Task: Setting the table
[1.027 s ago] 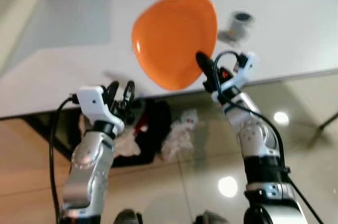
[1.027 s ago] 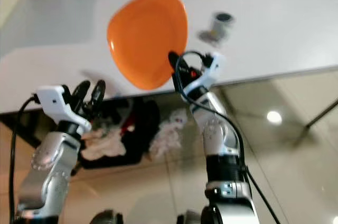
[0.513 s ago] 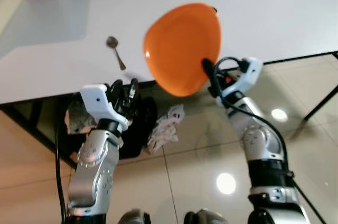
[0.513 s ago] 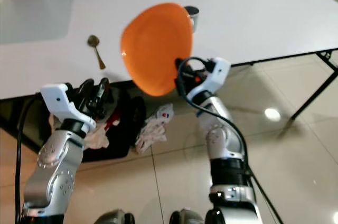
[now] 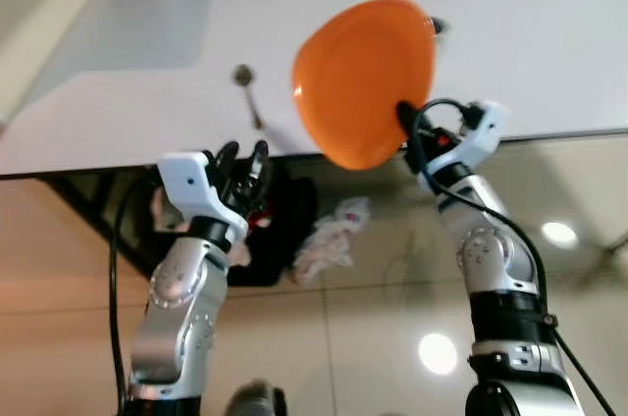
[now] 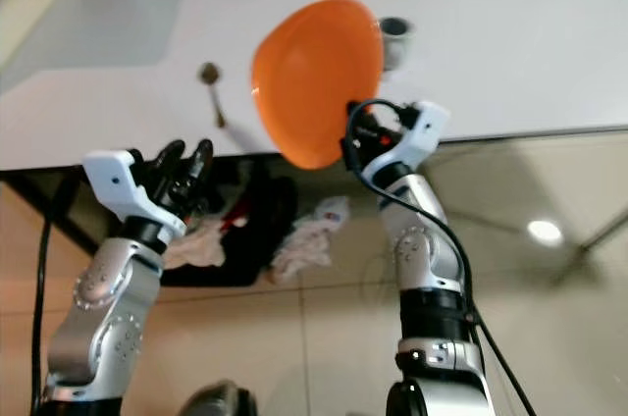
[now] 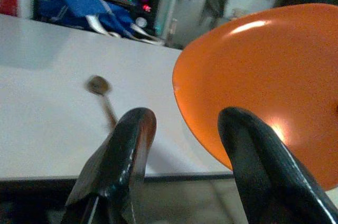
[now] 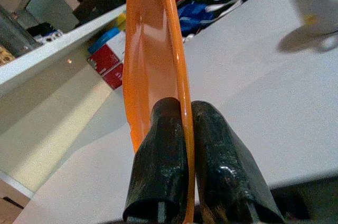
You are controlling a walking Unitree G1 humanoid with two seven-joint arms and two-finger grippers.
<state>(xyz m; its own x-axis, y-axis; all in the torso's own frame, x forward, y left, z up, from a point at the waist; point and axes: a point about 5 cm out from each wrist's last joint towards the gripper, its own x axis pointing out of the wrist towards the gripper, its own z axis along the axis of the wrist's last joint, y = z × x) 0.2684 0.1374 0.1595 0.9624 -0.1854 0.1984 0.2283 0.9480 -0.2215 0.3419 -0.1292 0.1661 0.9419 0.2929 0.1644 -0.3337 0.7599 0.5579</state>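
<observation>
The right pincer (image 8: 182,150) grips the rim of an orange plate (image 5: 365,80), holding it tilted on edge above the near edge of the white bench (image 5: 147,73). The left pincer (image 7: 185,155) hangs open to the plate's left, empty. A spoon (image 6: 212,90) lies on the bench left of the plate; what looks like a cup (image 6: 394,38) stands just behind it.

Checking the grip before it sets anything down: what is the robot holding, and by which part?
The right gripper holds the orange plate by its rim, jaws pinched on either side. The left gripper is open and holds nothing.
</observation>
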